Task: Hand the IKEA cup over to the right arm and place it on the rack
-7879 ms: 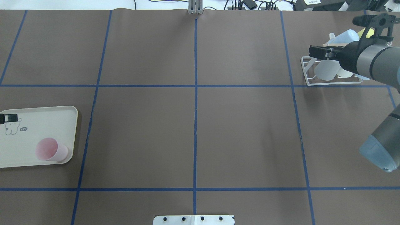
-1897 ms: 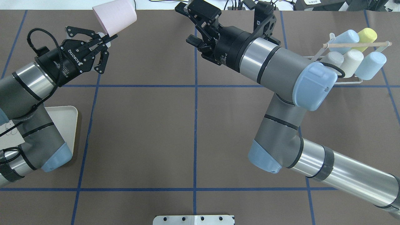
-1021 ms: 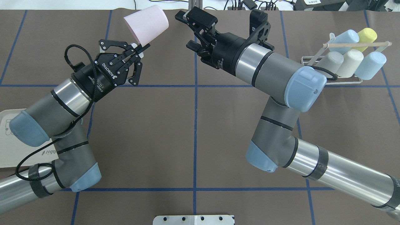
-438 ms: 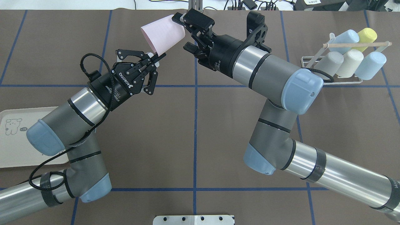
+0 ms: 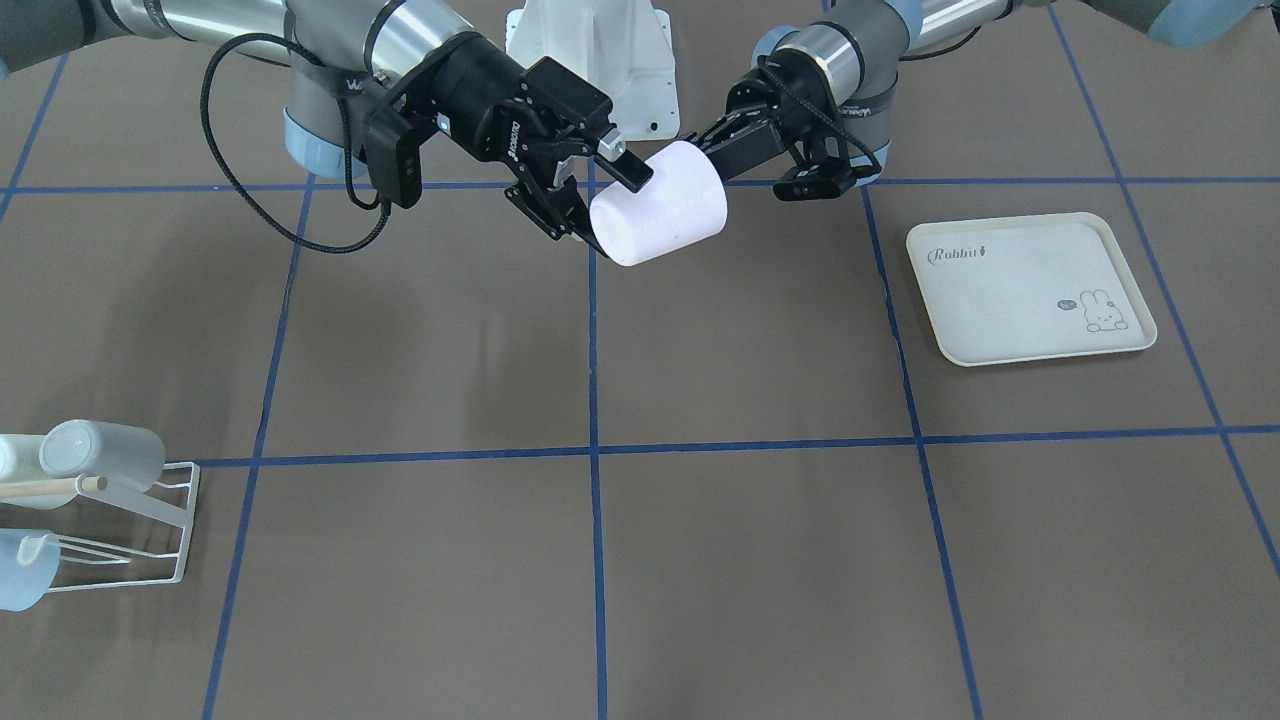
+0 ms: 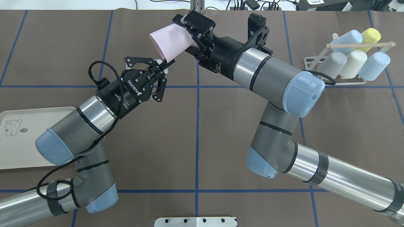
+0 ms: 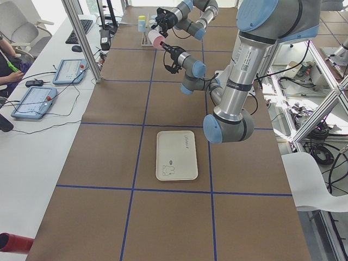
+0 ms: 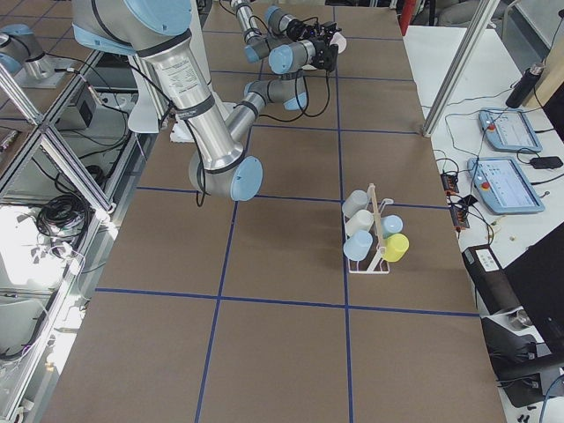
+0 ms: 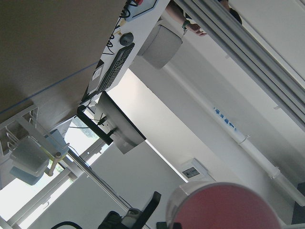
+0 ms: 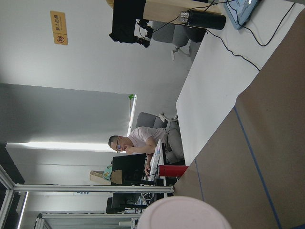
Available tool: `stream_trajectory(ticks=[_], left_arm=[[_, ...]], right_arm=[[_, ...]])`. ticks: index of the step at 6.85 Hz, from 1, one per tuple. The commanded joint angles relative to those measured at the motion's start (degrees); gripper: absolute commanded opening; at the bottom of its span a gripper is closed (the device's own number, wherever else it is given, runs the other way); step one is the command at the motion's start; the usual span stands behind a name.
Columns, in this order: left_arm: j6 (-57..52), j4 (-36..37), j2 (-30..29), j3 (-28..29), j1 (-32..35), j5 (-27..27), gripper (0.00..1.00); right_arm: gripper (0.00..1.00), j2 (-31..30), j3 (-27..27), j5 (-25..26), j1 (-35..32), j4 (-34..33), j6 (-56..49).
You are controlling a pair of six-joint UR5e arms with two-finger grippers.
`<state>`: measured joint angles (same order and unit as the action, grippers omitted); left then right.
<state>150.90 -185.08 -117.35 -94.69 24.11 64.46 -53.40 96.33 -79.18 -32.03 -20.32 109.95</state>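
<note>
At the front-facing view's lower left the edge cuts the rack [image 5: 188,520], a blue cup [image 5: 25,570] on it half out of frame. Overhead, the left arm [image 6: 63,142] covers part of the tray [image 6: 19,151], itself cut at the left, and the pink cup [image 6: 170,39] hides the lower fingertip of the right gripper [image 6: 183,34]; whether its pads touch cannot be told. Both wrist views cut the cup at the bottom. In the side views the grip is too small to judge

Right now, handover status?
Left end effector shut on pink cup rim. Right end effector open, straddling its closed end, grip not made. Cup in the air between the arms. Rack carries other cups; nothing seen in the way.
</note>
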Motion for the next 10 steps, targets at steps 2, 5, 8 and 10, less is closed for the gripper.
stream_trajectory(ticks=[2, 5, 8, 10], left_arm=[[-1.75, 0.07, -1.22, -0.05, -1.53, -1.27, 0.0], [-1.75, 0.07, -1.22, -0.05, -1.53, -1.27, 0.0], [-1.84, -0.02, -1.04, -0.23, -1.53, -1.09, 0.0], [-2.1, -0.11, -0.95, -0.84, -1.44, -0.92, 0.99]], right_arm=[[1.0, 0.05, -0.17, -0.01, 0.04, -0.07, 0.09], [0.9, 0.05, -0.18, -0.01, 0.21, -0.07, 0.18], [0.21, 0.31, -0.09, -0.09, 0.21, 0.11, 0.35], [0.0, 0.14, -0.09, -0.27, -0.05, 0.19, 0.27]])
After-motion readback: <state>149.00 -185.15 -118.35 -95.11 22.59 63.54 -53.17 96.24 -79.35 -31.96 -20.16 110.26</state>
